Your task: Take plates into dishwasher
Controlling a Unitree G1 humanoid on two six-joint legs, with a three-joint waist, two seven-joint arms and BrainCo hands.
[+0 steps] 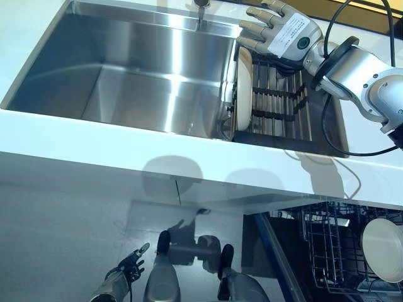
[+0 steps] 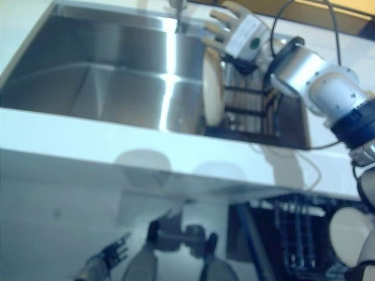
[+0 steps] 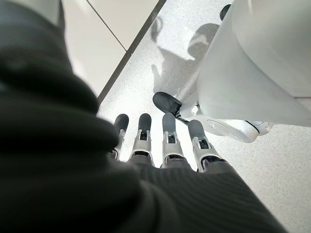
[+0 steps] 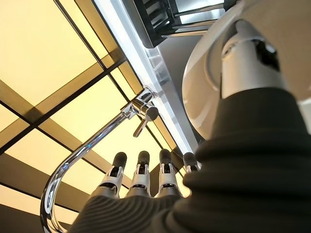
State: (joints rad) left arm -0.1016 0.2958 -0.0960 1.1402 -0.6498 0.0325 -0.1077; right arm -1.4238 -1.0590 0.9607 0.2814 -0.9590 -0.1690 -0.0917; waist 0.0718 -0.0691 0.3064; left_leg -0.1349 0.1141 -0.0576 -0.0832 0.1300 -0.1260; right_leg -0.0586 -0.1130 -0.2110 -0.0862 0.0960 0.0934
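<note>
1. Left eye view: the right hand (image 1: 277,28) hovers with fingers spread straight, holding nothing, just above the plate (image 1: 244,94) that stands on edge in the drying rack (image 1: 283,104) at the sink (image 1: 126,69). Reaching is the step in hand; next it must close on the rim.
2. Right eye view: another plate (image 2: 345,234) already sits in the dishwasher rack (image 2: 293,234) below.
3. Left wrist view: the left hand (image 3: 165,141) hangs idle over the floor, fingers straight.
4. Right wrist view: fingers extended towards the faucet (image 4: 97,145); the plate lies by the thumb.
</note>
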